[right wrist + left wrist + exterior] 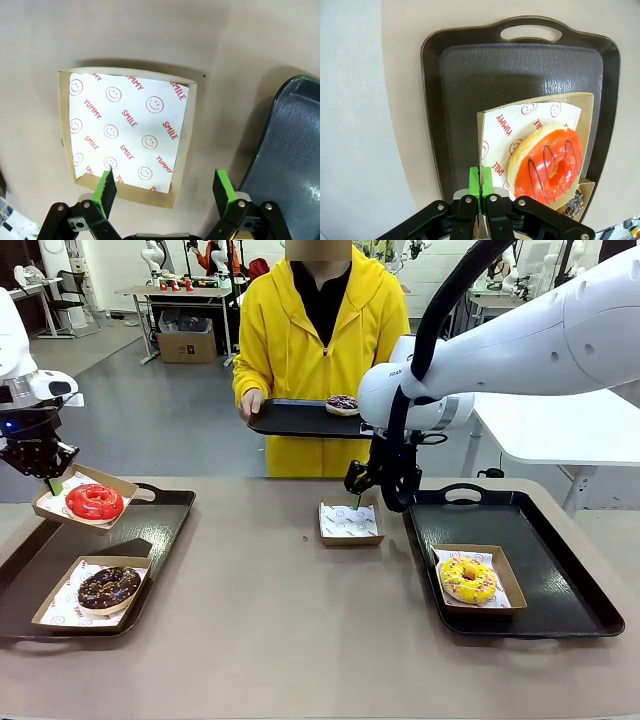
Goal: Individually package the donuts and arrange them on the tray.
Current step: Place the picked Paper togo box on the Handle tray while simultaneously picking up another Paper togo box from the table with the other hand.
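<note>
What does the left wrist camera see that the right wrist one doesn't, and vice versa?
Left wrist view: the left fingers, shut on the rim of a lined box carrying the red donut, above a dark tray. Right wrist view: the right fingers, open above an empty box on the table. Shared: smiley-printed box lining, some dark tray, tan tabletop.

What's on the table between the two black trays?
In the front view, one empty cardboard box with smiley paper sits there, right beside the right tray. The rest, over to the left tray, is bare tabletop.
</note>
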Action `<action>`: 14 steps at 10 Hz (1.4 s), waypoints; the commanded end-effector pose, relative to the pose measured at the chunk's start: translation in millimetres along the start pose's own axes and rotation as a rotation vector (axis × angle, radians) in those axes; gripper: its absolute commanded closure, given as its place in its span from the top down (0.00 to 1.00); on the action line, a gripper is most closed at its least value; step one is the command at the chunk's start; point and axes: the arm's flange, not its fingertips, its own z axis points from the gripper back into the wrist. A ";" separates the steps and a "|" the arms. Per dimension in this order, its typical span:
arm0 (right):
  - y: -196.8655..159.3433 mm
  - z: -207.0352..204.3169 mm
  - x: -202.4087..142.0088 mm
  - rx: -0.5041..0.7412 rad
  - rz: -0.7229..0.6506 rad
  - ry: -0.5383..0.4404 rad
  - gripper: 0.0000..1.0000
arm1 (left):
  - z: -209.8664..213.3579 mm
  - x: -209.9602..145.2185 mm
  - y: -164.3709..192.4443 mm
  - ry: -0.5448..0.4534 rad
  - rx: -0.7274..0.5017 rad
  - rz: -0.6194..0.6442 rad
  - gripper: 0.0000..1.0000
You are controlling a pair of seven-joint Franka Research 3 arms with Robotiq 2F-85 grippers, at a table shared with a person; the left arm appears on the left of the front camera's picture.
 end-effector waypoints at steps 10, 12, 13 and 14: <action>12.2 -23.0 -2.2 -0.157 -0.087 -0.104 1.00 | -27.2 30.2 3.5 0.045 -0.049 0.023 0.01; 10.8 -25.7 -1.0 -0.168 -0.110 -0.113 1.00 | -33.4 33.0 5.0 0.044 -0.058 0.023 0.01; 9.6 -26.5 0.0 -0.164 -0.115 -0.112 1.00 | -35.5 35.1 6.0 0.043 -0.059 0.023 0.01; 8.7 -27.5 0.7 -0.162 -0.120 -0.109 1.00 | -39.4 38.1 6.9 0.045 -0.052 0.029 0.01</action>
